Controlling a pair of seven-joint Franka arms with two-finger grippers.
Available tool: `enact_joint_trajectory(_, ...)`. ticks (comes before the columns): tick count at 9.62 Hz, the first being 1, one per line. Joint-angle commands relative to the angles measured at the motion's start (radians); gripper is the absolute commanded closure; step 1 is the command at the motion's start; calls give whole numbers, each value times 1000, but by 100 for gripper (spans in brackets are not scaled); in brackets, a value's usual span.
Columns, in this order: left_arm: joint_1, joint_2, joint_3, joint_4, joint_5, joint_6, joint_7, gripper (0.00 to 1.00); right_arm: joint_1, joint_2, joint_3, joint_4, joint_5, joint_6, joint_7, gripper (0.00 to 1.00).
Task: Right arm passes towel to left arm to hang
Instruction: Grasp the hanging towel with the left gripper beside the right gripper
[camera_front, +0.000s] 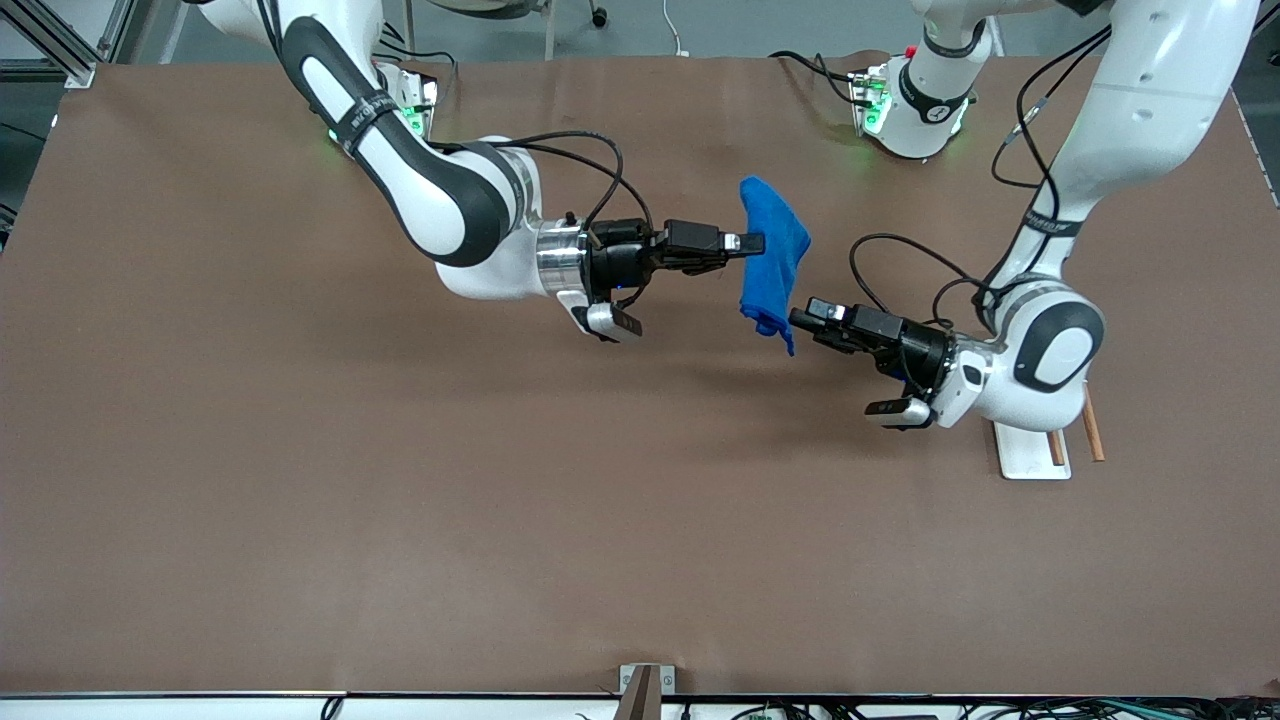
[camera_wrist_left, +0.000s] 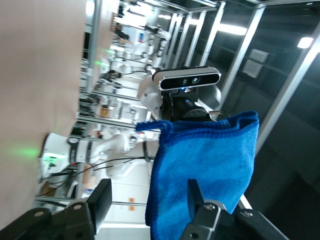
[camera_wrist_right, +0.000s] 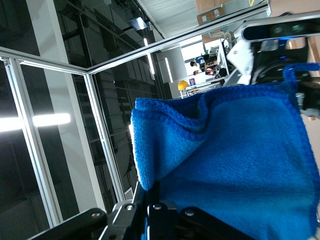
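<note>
Presently the towel (camera_front: 772, 262) hangs in the air over the middle of the bench (camera_front: 300, 480), toward the edge where the 2 robot bases stand. The right gripper (camera_front: 752, 243) is clenched on it, pinching the cloth about midway along one side, so that the blue folds droop above and below the pinch. In the right wrist view the towel (camera_wrist_right: 235, 165) fills most of the frame, its stitched hem showing along the upper border and its cloth bunching down into the closed black fingers (camera_wrist_right: 152, 212).

The right arm (camera_front: 440, 190) reaches out level from its base at the bench's back edge, wrist turned so the gripper points toward the left arm's end.

The left gripper (camera_front: 800, 318) hovers just beside the towel's lowest corner, pointed back at the right arm's end. Its jaws stand parted; in the left wrist view the 2 fingers (camera_wrist_left: 100, 200) sit well apart, with the lower part of the towel (camera_wrist_left: 210, 165) hanging between them and nothing yet pinched. The left arm (camera_front: 1060, 350) bends high over the bench.

Under that arm's wrist, near the left arm's end of the bench, lies a white tray (camera_front: 1030, 455) with 2 wooden rods (camera_front: 1092, 425) on it.
</note>
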Motion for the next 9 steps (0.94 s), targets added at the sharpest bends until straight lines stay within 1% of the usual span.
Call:
enact_joint_trajectory(1, 3, 29, -1, -2, -21, -17, 24, 32, 12, 6, 4, 15, 46, -4, -36, 100)
enact_joint_trajectory(3, 0, 35, -2, 3, -33, -19, 32, 33, 12, 23, 4, 22, 46, -5, -47, 100)
enact_joint_trajectory(5, -6, 37, -1, 6, -88, -60, 33, 35, 12, 26, 4, 28, 46, -4, -50, 100)
enact_joint_trajectory(6, -15, 40, -1, 9, -99, -60, 52, 37, 14, 26, 4, 28, 46, -4, -52, 100)
enact_joint_trajectory(7, -26, 58, -1, 9, -134, -60, 90, 37, 21, 26, 4, 28, 48, -4, -55, 100)
enact_joint_trajectory(9, -38, 86, -2, 29, -142, -60, 128, 37, 21, 33, 4, 28, 48, -4, -70, 100)
